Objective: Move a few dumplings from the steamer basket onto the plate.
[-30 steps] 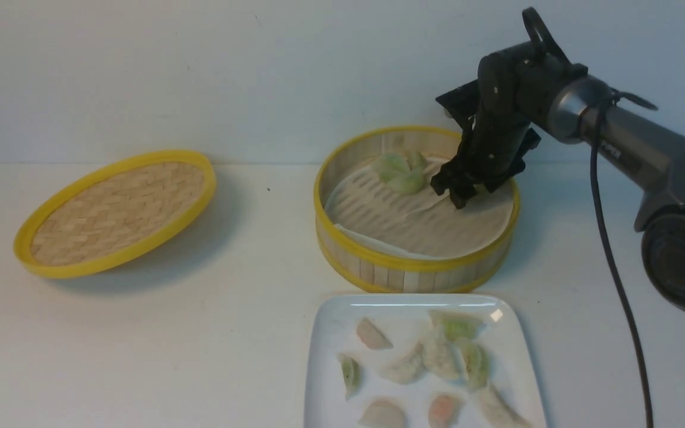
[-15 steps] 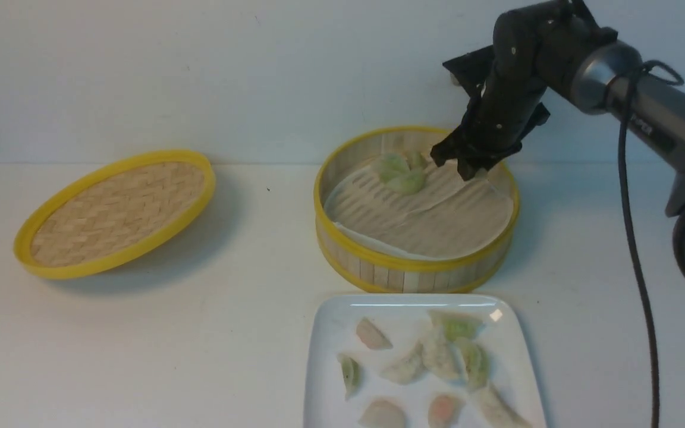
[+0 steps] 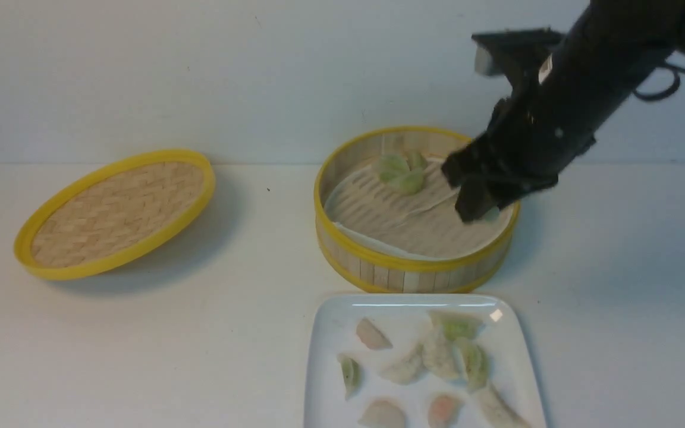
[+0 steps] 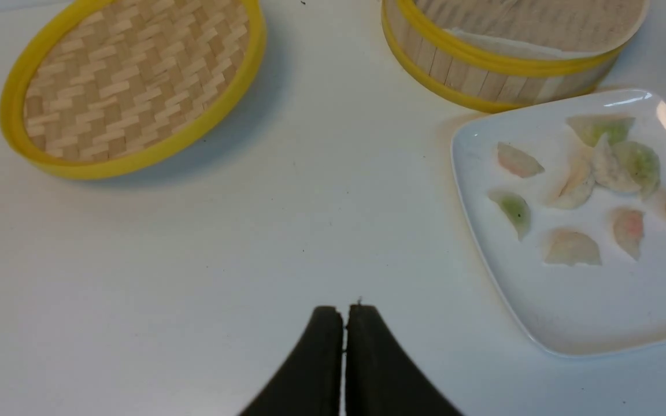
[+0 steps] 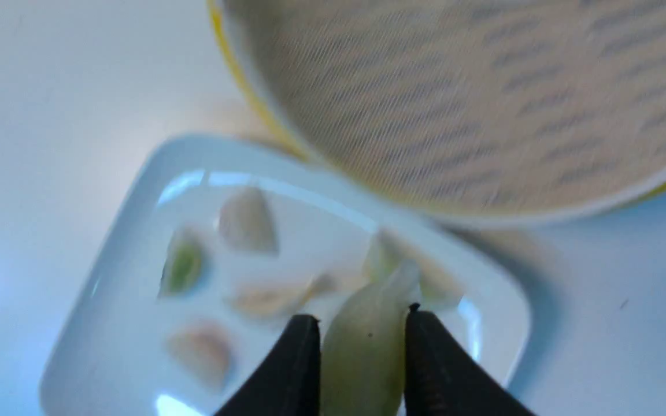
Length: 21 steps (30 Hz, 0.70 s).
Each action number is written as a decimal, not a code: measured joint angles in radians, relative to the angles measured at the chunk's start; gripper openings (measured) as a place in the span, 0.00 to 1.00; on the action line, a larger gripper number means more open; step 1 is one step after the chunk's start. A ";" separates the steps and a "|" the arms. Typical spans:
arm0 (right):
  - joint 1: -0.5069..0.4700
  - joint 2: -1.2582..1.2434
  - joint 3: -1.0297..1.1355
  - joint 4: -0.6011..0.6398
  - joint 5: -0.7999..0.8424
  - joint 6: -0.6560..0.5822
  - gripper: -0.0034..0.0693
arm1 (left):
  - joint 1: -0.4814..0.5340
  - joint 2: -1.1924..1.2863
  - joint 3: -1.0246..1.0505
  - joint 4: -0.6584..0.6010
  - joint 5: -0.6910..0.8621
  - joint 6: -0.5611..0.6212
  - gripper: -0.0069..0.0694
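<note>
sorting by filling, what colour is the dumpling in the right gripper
Pale green; the dumpling in the right gripper shows best in the right wrist view.

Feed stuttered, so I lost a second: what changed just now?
The right hand closed on a pale green dumpling, lifted out of the steamer basket and swung toward the plate. The basket's remaining dumplings, the plated dumplings and the lid stayed put.
</note>
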<state>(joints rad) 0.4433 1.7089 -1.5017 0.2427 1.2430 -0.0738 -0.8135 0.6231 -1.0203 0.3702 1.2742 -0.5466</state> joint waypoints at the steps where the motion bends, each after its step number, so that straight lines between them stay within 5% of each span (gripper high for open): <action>1: 0.022 -0.026 0.077 0.005 -0.004 0.006 0.28 | 0.000 0.000 0.000 0.000 0.000 0.000 0.08; 9: 0.170 -0.106 0.470 0.018 -0.097 0.084 0.28 | 0.000 0.000 0.000 0.000 0.000 0.000 0.08; 16: 0.185 -0.049 0.562 -0.047 -0.328 0.092 0.29 | 0.000 0.000 0.000 0.000 0.000 0.000 0.08; 21: 0.185 -0.011 0.562 -0.089 -0.441 0.103 0.46 | 0.000 0.000 0.000 0.000 0.000 0.000 0.08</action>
<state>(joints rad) 0.6284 1.6976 -0.9395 0.1541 0.8021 0.0290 -0.8135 0.6231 -1.0203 0.3702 1.2742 -0.5466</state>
